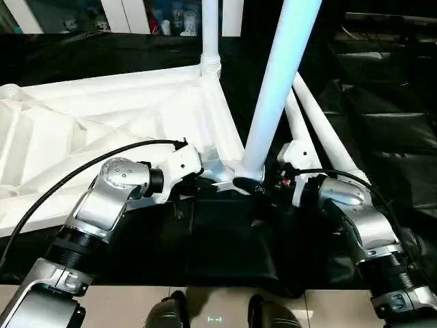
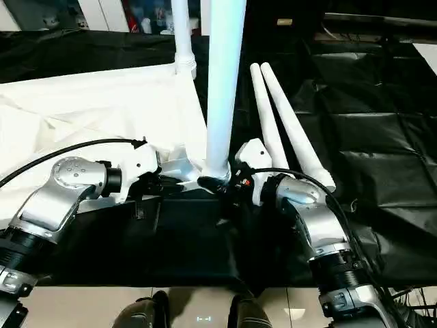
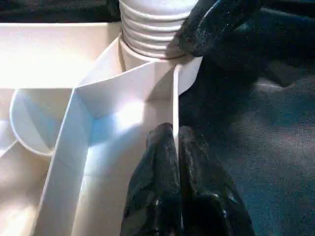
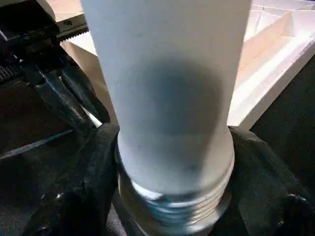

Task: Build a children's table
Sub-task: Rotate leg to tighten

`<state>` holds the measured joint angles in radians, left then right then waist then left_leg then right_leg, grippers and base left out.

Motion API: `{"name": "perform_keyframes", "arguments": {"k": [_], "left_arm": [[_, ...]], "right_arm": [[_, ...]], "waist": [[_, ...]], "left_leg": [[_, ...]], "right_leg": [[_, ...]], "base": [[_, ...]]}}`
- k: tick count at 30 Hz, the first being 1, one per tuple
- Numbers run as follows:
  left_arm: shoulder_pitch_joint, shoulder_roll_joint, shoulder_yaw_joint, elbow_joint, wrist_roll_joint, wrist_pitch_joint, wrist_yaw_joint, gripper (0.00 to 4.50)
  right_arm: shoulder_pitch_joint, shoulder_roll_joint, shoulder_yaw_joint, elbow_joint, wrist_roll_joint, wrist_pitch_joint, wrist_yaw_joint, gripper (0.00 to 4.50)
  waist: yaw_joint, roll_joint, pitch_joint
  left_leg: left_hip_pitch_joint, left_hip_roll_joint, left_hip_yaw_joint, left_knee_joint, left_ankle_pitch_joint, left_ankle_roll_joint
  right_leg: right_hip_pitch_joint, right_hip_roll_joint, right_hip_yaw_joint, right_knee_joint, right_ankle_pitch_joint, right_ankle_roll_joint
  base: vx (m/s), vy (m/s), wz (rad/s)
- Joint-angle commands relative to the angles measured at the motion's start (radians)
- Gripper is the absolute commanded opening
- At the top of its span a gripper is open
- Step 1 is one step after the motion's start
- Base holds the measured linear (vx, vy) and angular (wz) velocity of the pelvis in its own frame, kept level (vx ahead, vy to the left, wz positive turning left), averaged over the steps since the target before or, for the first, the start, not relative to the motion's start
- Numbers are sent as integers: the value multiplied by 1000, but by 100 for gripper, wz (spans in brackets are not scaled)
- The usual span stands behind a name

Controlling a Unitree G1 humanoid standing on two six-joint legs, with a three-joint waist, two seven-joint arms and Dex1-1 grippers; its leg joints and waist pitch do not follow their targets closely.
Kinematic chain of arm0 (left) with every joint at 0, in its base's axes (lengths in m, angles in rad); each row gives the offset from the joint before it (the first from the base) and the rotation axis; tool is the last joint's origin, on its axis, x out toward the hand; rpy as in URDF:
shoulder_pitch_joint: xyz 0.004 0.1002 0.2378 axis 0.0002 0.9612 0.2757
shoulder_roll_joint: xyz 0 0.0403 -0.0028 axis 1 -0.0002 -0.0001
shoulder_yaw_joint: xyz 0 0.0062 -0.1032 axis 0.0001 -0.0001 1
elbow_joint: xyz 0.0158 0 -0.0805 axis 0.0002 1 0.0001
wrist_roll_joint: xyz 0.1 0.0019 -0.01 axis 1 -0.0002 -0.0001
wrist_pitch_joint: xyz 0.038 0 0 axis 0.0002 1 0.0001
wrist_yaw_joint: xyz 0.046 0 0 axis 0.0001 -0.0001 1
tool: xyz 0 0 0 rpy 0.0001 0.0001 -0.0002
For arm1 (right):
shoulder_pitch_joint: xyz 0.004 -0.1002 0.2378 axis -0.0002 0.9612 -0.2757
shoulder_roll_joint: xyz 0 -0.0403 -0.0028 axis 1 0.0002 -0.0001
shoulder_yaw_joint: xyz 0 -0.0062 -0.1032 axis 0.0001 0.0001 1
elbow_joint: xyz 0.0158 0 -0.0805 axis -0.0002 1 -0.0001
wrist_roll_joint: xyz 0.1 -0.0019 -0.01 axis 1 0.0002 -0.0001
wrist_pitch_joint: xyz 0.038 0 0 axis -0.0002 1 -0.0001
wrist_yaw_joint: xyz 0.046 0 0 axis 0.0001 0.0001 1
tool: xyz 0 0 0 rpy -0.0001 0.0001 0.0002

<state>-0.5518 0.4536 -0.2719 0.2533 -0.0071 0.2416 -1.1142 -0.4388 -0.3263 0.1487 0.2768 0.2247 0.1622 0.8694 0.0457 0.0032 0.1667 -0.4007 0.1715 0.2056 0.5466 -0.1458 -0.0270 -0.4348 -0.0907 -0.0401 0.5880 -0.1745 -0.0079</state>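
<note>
Pinching the tabletop (image 3: 123, 93) rim, left gripper (image 3: 176, 142); right gripper (image 4: 170, 196) clamps the upright leg (image 1: 276, 89) at the near corner socket, leg's top cut off.

White ribbed tabletop (image 1: 102, 130) underside up, two legs (image 1: 276, 82) upright in corners, two spare legs (image 2: 287, 130) lying alongside

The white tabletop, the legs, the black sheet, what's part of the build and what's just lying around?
Part of the job:
- tabletop, upside down, rim pinched by the left gripper
- leg upright at the near corner, held by the right gripper
- leg standing in the far corner socket
- two spare legs lying alongside

Lying about:
- black sheet
- shelf clutter behind
</note>
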Motion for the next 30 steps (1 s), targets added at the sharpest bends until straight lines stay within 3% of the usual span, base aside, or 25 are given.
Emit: {"name": "perform_keyframes", "arguments": {"k": [1,8,12,13,14,15,18,20,21,23,25,27,28,30], "left_arm": [[33,-12,-47,20,-16,-6,-39,0],[35,-20,-43,23,-18,7,-27,0],[20,-70,-26,59,-3,47,58,0],[13,-86,-24,75,7,54,90,0],[4,-104,-25,93,22,63,126,0],[-6,-123,-23,112,36,71,164,0],[-43,-196,-6,172,61,107,289,0],[-53,-216,-2,185,67,117,320,0],[-57,-226,-1,191,70,121,334,0],[-65,-236,-9,198,79,117,341,0],[-63,-225,-20,188,88,106,326,0],[-57,-214,-20,175,92,105,312,0],[-52,-201,-20,163,91,99,297,0],[-46,-189,-21,153,88,96,281,0]], "right_arm": [[10,7,6,-11,2,1,5,293],[26,36,-5,4,-3,1,-44,273],[25,127,-73,69,-9,25,-247,273],[23,155,-92,92,-17,30,-317,272],[19,186,-112,125,-29,37,-402,272],[13,208,-122,153,-44,36,-466,272],[-22,285,-153,236,-78,21,-663,272],[-38,310,-163,260,-86,15,-723,272],[-47,323,-163,271,-95,9,-753,272],[-77,347,-138,304,-113,-17,-754,272],[-84,350,-126,297,-108,-48,-697,272],[-80,345,-114,271,-109,-94,-646,272],[-68,341,-118,238,-87,-113,-599,328],[-61,332,-115,217,-79,-123,-571,342]], "waist": [[-2,-7,-73],[-4,-7,-73],[-10,-5,-71],[-15,-7,-68],[-15,-3,-68],[-19,-1,-63],[-22,-1,-57],[-23,0,-48],[-24,1,-49],[-26,-1,-54],[-24,-1,-54],[-23,-2,-58],[-22,-1,-58],[-18,-2,-62]], "left_leg": [[29,53,-19,-46,-134,114],[28,53,-19,-46,-151,100],[27,53,-21,-50,-188,77],[26,52,-24,-55,-227,47],[26,52,-26,-56,-240,38],[30,53,-26,-61,-271,19],[30,51,-34,-68,-356,-20],[48,49,-39,-73,-451,-45],[52,49,-44,-76,-477,-52],[42,48,-49,-82,-463,-51],[46,49,-46,-82,-470,-40],[42,51,-43,-82,-441,-30],[41,51,-41,-81,-433,-25],[40,53,-36,-78,-390,-8]], "right_leg": [[58,-51,42,-50,-84,-281],[55,-51,43,-52,-110,-274],[51,-53,43,-58,-172,-267],[51,-54,42,-65,-253,-243],[51,-55,42,-67,-279,-234],[42,-54,43,-75,-331,-215],[38,-58,41,-86,-467,-166],[25,-59,40,-102,-573,-127],[29,-60,37,-107,-600,-108],[36,-60,35,-106,-566,-97],[31,-59,39,-108,-534,-96],[33,-58,41,-104,-478,-111],[33,-58,42,-102,-457,-117],[38,-57,45,-95,-376,-142]], "base": [[0,0,0],[0,0,0],[0,0,0],[0,0,0],[0,0,0],[0,0,0],[0,0,0],[0,0,0],[0,0,0],[0,0,0],[0,0,0],[0,0,0],[0,0,0],[0,0,0]]}}
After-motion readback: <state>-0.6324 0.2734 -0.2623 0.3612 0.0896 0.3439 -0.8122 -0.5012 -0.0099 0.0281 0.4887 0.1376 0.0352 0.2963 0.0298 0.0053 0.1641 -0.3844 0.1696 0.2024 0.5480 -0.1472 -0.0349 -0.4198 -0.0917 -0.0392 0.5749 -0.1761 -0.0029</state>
